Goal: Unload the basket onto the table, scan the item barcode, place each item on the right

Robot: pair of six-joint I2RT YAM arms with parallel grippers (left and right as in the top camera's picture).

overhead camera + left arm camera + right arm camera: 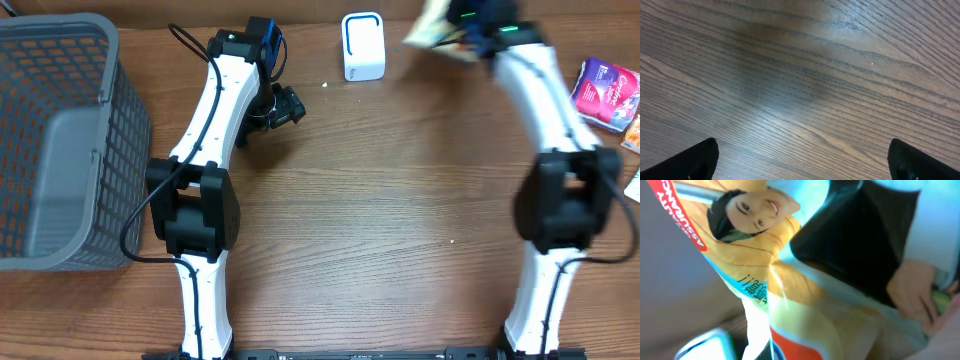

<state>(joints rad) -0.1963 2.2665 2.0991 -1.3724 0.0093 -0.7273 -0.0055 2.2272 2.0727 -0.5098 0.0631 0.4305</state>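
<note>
My right gripper (458, 32) is raised at the table's far edge and is shut on a yellow and orange snack packet (430, 30). The packet hangs just right of the white barcode scanner (363, 45). In the right wrist view the packet (765, 280), printed with a woman's face, fills the frame and hides my fingers. A corner of the scanner (702, 347) shows at the lower left. My left gripper (285, 105) is open over bare wood left of the scanner. Nothing lies between its black fingertips (695, 160).
A grey mesh basket (60, 140) stands at the left edge. Several more packets (605, 92) lie at the far right. The woman's hand (915, 295) is printed on the held packet in the right wrist view.
</note>
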